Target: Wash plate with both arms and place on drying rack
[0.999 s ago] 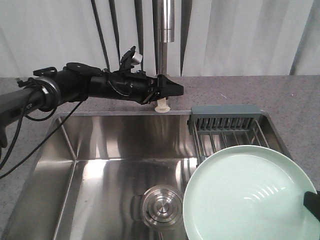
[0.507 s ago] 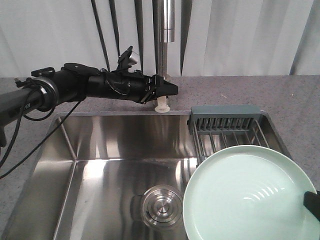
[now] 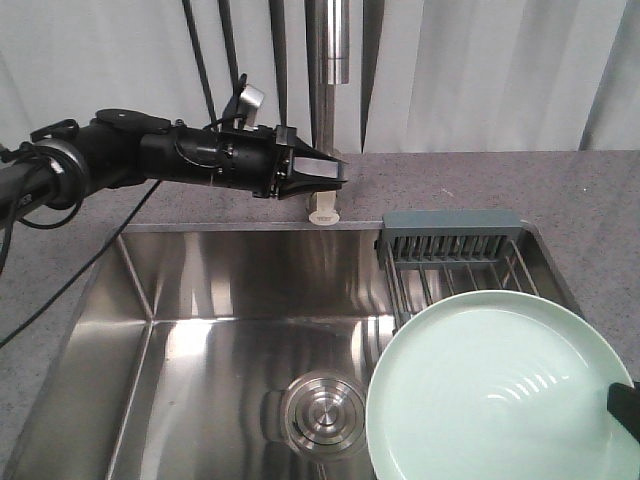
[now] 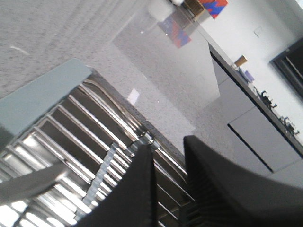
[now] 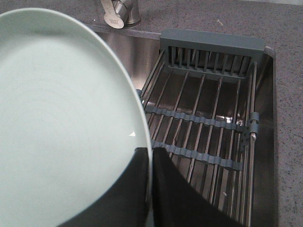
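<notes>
The pale mint-green plate hangs tilted over the sink's right front, partly covering the drying rack. My right gripper is shut on the plate's rim, one finger on each face; in the front view only a black corner of the right gripper shows. The left arm reaches in from the left above the counter. Its gripper sits beside the faucet column, well apart from the plate. In the left wrist view the left gripper is nearly closed with nothing between its fingers, the rack below it.
A steel faucet column rises behind the sink with its base on the counter. The steel sink basin has a round drain. Grey speckled counter surrounds the sink. Black cables hang at the left.
The left arm has lifted and drawn slightly left, its gripper now higher beside the faucet. The plate and right gripper have not moved.
</notes>
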Controlling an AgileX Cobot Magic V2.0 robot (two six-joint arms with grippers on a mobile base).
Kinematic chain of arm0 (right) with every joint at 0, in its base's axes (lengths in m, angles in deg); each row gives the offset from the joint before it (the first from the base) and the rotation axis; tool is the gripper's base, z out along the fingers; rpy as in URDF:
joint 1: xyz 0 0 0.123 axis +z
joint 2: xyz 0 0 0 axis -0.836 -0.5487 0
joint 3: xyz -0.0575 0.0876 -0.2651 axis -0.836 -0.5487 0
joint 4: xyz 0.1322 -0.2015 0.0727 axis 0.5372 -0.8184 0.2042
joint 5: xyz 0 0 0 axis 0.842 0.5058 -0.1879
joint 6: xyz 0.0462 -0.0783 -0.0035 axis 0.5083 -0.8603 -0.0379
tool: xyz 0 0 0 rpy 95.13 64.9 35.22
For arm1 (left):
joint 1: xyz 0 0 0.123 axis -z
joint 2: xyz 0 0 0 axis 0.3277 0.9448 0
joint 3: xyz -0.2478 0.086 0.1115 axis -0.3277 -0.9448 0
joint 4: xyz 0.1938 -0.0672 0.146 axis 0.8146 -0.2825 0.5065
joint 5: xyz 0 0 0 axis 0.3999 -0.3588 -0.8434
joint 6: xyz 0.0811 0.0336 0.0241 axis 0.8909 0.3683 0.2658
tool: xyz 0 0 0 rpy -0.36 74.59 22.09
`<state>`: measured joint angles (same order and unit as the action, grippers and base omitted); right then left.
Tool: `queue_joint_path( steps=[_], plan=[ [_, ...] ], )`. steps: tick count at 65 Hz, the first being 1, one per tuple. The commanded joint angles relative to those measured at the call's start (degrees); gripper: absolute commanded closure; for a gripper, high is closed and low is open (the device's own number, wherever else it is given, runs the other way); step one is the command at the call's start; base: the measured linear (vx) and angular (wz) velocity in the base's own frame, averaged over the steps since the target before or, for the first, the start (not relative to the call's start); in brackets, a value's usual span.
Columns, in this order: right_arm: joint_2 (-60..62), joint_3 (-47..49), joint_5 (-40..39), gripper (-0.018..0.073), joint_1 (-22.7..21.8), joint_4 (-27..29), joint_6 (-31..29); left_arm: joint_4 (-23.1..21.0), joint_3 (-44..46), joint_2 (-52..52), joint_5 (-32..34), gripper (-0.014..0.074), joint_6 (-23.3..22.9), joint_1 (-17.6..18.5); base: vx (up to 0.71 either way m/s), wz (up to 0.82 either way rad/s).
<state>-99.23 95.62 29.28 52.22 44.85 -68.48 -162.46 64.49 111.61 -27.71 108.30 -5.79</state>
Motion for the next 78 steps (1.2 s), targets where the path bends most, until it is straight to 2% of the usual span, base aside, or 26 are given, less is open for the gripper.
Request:
queue_joint_path(
  steps=[1,6,15,29,39,43,49,62,70,78],
  plan=[
    [-0.3,1.5,-3.5,0.0561,-0.4,2.0,-0.4,-0.5,1.5,-4.2,-3.7,0.0505,-4.5,-2.2,0.0,0.0],
    [-0.3,1.5,-3.5,0.0561,-0.4,2.0,-0.4,4.4,1.5,-5.0,-3.7,0.0547,-8.5,-3.9,0.0,0.0],
    [-0.3,1.5,-3.5,0.0561,-0.4,2.0,-0.4,16.1,1.5,-8.1,-3.7,0.0605,-13.0,-6.6,0.0,0.0],
    [-0.3,1.5,-3.5,0.0561,-0.4,2.0,-0.4,34.9,1.3,-16.2,-3.7,0.0604,-20.4,-10.7,0.0,0.0],
    [-0.3,1.5,-3.5,0.0561,-0.4,2.0,-0.4,49.7,1.3,-23.8,-3.7,0.0604,-24.9,-11.7,0.0,0.0],
    [-0.3,1.5,-3.5,0.0561,-0.4,2.0,-0.4,53.1,1.3,-27.1,-3.7,0.0604,-25.9,-11.8,0.0,0.0],
    [-0.3,1.5,-3.5,0.0561,-0.4,2.0,-0.4,56.0,1.3,-31.9,-3.7,0.0604,-26.3,-11.8,0.0,0.0],
    [-0.3,1.5,-3.5,0.0561,-0.4,2.0,-0.4,56.1,-2.3,-43.4,-2.6,0.0604,-26.3,-11.8,0.0,0.0],
    [-0.3,1.5,-3.5,0.0561,-0.4,2.0,-0.4,56.1,-10.4,-52.1,0.5,0.0604,-25.7,-11.8,0.0,0.0],
    [-0.3,1.5,-3.5,0.0561,-0.4,2.0,-0.4,56.1,-22.9,-62.9,6.1,0.0604,-24.5,-11.8,0.0,0.0]
  ],
)
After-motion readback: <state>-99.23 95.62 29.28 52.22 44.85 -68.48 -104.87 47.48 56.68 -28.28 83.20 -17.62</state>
